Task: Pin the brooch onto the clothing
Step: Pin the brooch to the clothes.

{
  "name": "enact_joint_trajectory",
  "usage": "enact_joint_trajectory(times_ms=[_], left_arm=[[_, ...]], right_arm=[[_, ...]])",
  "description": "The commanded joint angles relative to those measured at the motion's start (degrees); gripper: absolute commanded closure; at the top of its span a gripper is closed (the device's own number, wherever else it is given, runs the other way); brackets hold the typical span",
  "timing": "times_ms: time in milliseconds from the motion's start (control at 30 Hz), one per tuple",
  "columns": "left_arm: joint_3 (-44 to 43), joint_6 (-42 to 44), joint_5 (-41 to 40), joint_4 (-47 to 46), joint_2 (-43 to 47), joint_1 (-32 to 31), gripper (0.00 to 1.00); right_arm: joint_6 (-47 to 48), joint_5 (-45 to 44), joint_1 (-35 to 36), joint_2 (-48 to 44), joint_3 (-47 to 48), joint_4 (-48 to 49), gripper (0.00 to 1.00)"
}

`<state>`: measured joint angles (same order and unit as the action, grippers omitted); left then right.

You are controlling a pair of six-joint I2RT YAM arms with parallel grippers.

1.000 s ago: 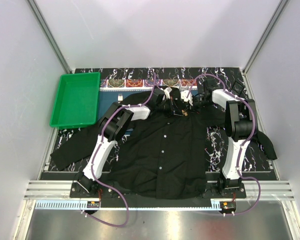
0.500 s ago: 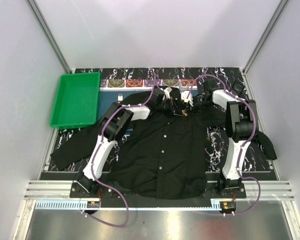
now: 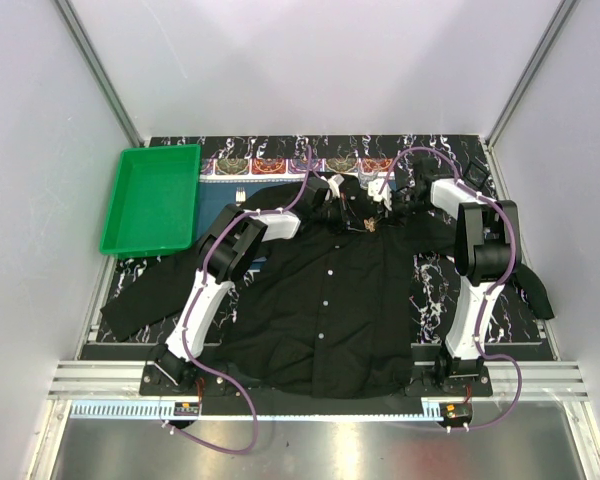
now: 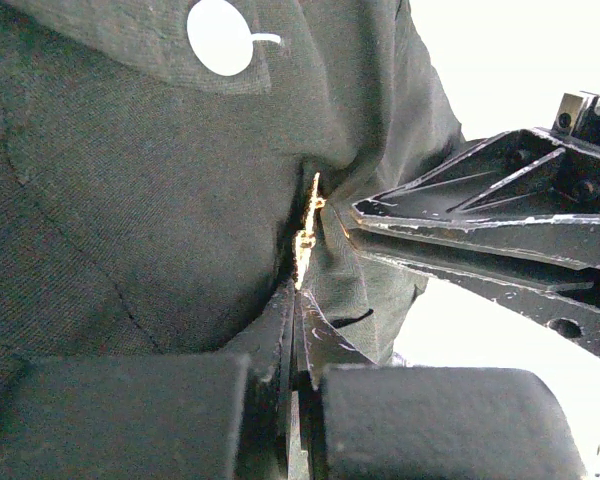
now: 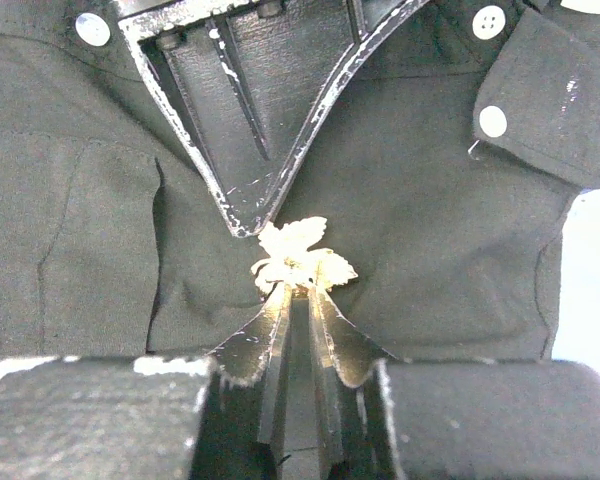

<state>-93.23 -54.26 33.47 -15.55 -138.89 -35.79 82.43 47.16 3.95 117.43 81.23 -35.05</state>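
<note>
Brooch (image 5: 295, 262): sat on the upper chest of the black shirt (image 3: 320, 300), toward the counter's (image 3: 430, 290) far side. Was nipped at its edge by the nearly closed right end effector (image 5: 298, 292). Was touched by the left end effector (image 4: 298, 295), pressed fully together; could not tell what it gripped.

The shirt (image 3: 330, 300) is black woven cloth, matt, with a fine weave that shows up close and soft creases. Its buttons (image 4: 220, 35) are smooth white plastic with a slight sheen. The brooch (image 5: 298, 260) looks like pale gold metal, bright and glinting. The left gripper (image 4: 295, 300) and right gripper (image 5: 298, 290) are hard, matt black, with the finish scuffed pale along the edges. The tray (image 3: 150, 200) is glossy green plastic.
</note>
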Motion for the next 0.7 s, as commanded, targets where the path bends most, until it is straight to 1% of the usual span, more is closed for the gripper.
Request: enact_joint_trajectory(times_ms=[0,333,500,667], left_arm=[[-1.1,-0.8,1.2,-2.5,-0.1,0.1,1.0],[-0.9,-0.6,1.3,-2.5,-0.2,0.1,1.0],[-1.1,-0.8,1.3,-2.5,-0.2,0.1,1.0],[-1.1,-0.8,1.2,-2.5,-0.2,0.1,1.0]], right_arm=[[-1.4,1.6,-0.2,-0.9,2.8,0.9,0.81],[-1.3,1.8,0.4,0.9,4.0,1.4,0.81],[-0.3,2.0,0.9,0.8,3.5,1.3,0.75],[0.5,2.1,1.1,1.0,3.3,1.1,0.75]])
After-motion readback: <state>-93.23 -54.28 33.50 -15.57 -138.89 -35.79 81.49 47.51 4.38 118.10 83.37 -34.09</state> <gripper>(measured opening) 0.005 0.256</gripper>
